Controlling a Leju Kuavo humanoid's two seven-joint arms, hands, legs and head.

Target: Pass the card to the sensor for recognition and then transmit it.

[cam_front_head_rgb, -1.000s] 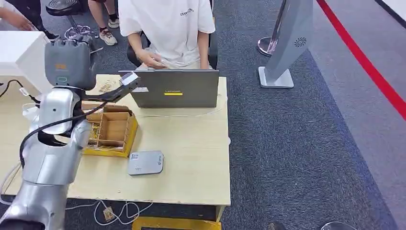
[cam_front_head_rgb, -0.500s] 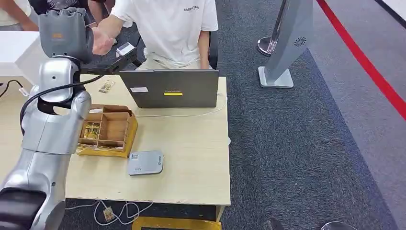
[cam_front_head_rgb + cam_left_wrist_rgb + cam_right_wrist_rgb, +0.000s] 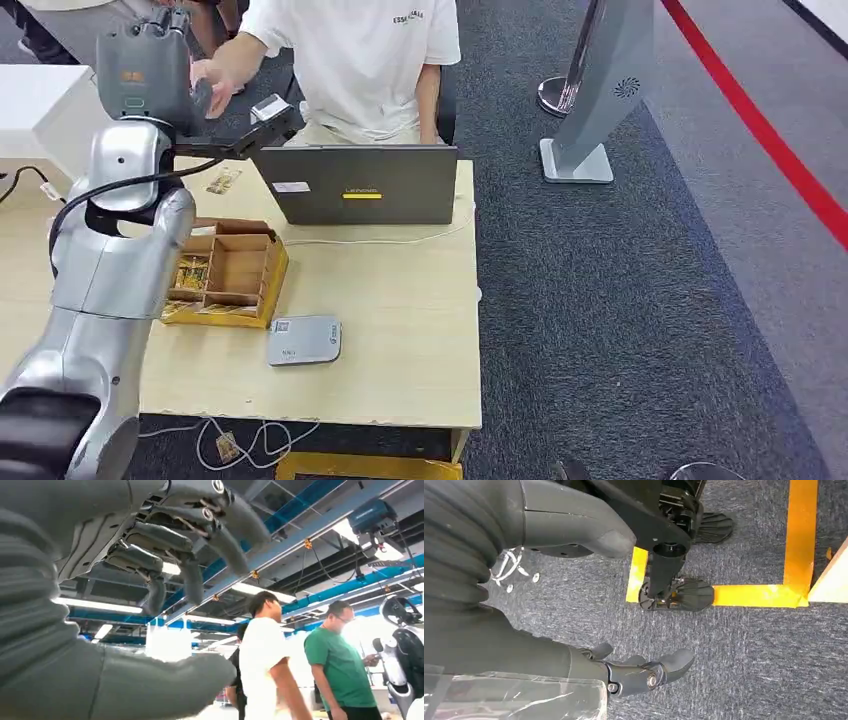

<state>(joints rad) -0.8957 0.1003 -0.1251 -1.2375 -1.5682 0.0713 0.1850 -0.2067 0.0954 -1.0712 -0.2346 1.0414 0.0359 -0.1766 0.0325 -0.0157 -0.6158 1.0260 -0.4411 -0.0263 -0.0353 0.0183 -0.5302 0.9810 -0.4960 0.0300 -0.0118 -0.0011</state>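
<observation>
1. No card shows at the fingertips of the left hand [image 3: 245,135], which is raised to the left of the laptop [image 3: 362,184]. In the left wrist view the thumb and dark fingers [image 3: 200,555] stand apart with no card showing between them.
2. A person's hand [image 3: 210,80] reaches in just beside the left hand, beyond the laptop.
3. The grey sensor [image 3: 303,340] lies flat on the table [image 3: 400,330], well in front of the laptop, near the brown cardboard box [image 3: 232,272].
4. The right hand [image 3: 644,672] hangs over the carpet, fingers loosely spread, holding nothing.
</observation>
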